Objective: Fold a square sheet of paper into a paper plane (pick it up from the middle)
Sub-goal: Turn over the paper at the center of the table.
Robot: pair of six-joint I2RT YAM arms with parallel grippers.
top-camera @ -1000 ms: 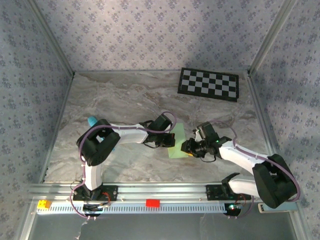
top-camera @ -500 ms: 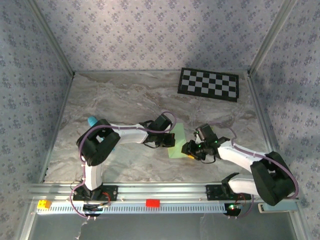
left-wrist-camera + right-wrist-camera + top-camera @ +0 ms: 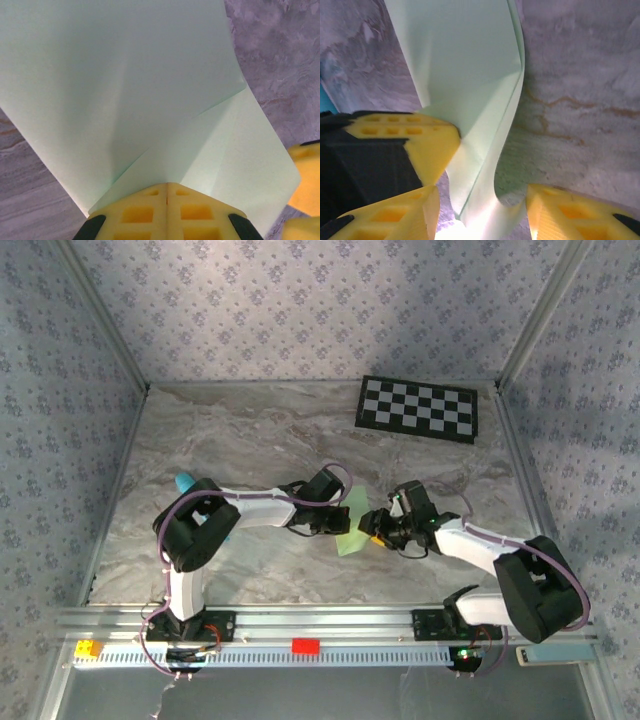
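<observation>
Paper [image 3: 352, 540] of a pale mint green sits near the middle of the marble-patterned table [image 3: 250, 430], between the two pincers, whose tips come close together over it. The left pincer [image 3: 167, 189] is clenched on the paper: in the left wrist view its two yellow fingers [image 3: 137, 215] meet with no gap at the near edge of the sheet, which fans out away from them. From that grip a crease runs diagonally up and to the right, and one layer of paper lies over another along it. The right pincer [image 3: 482, 205] stands released, its yellow fingers [image 3: 570, 210] apart at the bottom of the right wrist view. The curled lower edge of the paper hangs in the gap between them, close to the right-hand finger, and is not pinched. In that same view the paper bends in a soft curve with a fold down its right side and throws a shadow on the table beneath. A yellow finger of the left pincer presses on the sheet from the left. Whether any part of the sheet rests flat on the table cannot be told. A black-and-white checkerboard [image 3: 418, 408] lies flat at the far right of the table, well apart from the paper. A small blue stick [image 3: 184, 481] shows just beside the left arm's elbow.
</observation>
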